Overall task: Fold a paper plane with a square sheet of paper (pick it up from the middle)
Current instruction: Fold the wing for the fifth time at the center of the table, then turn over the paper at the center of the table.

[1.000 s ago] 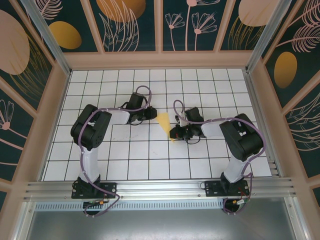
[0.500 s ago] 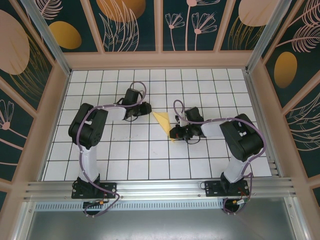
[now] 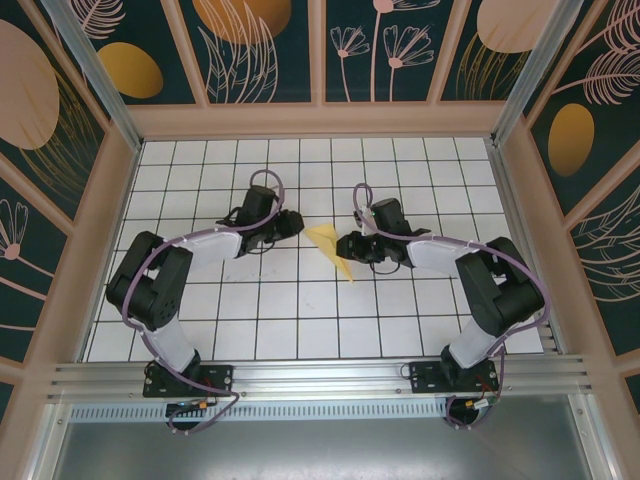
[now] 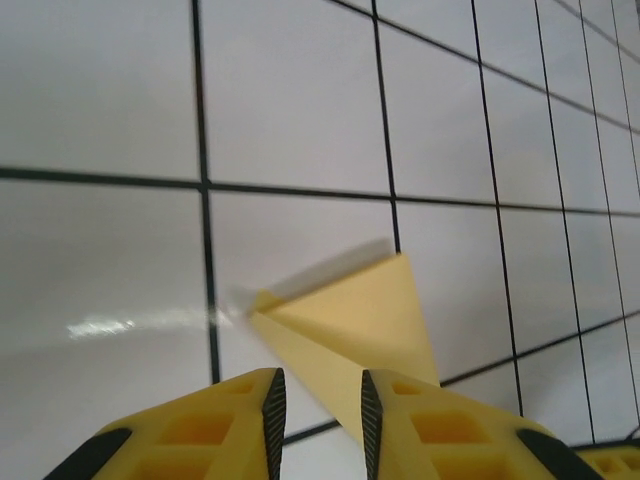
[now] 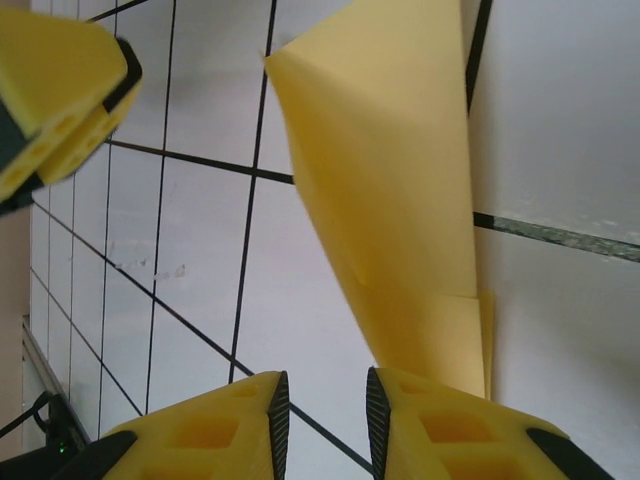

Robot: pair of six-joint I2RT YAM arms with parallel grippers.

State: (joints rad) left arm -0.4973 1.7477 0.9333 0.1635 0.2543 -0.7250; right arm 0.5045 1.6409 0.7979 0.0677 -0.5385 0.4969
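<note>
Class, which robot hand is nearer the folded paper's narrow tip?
The right hand, beside the long edge of the paper; the left hand sits off its wide end.

The table (image 3: 300, 320) has a flat white top, ruled by thin black lines into a grid of square tiles and glossy enough to throw back a streak of light. One piece of folded paper (image 3: 330, 250) lies on it about the middle, pale yellow and shaped as a narrow wedge with creased, angled edges. The wide end of the folded paper faces the table's far edge, and its point faces the near edge.
</note>
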